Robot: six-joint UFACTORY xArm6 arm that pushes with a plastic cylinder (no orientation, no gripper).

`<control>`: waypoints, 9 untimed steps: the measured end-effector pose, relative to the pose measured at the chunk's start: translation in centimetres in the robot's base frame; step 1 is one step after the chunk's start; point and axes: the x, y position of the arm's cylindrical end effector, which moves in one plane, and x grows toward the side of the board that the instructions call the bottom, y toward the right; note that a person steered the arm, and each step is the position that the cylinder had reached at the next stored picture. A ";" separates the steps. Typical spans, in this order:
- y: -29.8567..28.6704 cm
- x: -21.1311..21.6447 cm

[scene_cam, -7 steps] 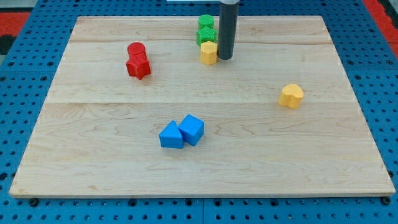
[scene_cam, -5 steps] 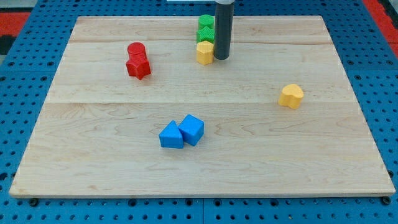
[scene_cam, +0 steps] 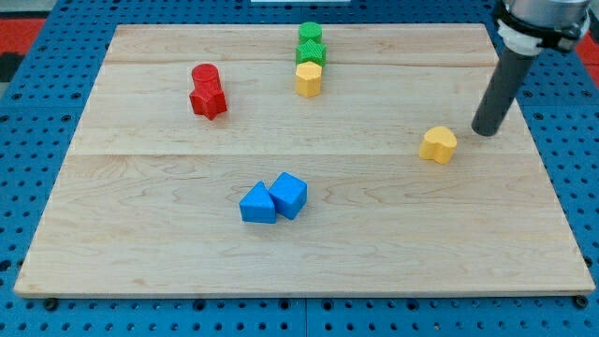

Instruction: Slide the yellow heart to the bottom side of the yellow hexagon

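The yellow heart [scene_cam: 438,144] lies on the wooden board at the view's right. The yellow hexagon [scene_cam: 309,79] sits near the view's top centre, just below two green blocks [scene_cam: 310,44]. My tip [scene_cam: 484,132] rests on the board just right of the yellow heart and slightly above it, a small gap apart from it. The rod leans up toward the view's top right.
Two red blocks [scene_cam: 207,91] touch each other at the view's upper left. Two blue blocks [scene_cam: 272,198] sit side by side at the lower centre. The board's right edge [scene_cam: 543,150] is close to my tip.
My tip has left the right side of the yellow hexagon and swung far right and down to beside the yellow heart. The hexagon had been nudged slightly left.
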 end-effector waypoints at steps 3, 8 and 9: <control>-7.4 2.2; -16.8 -2.7; -18.1 -3.0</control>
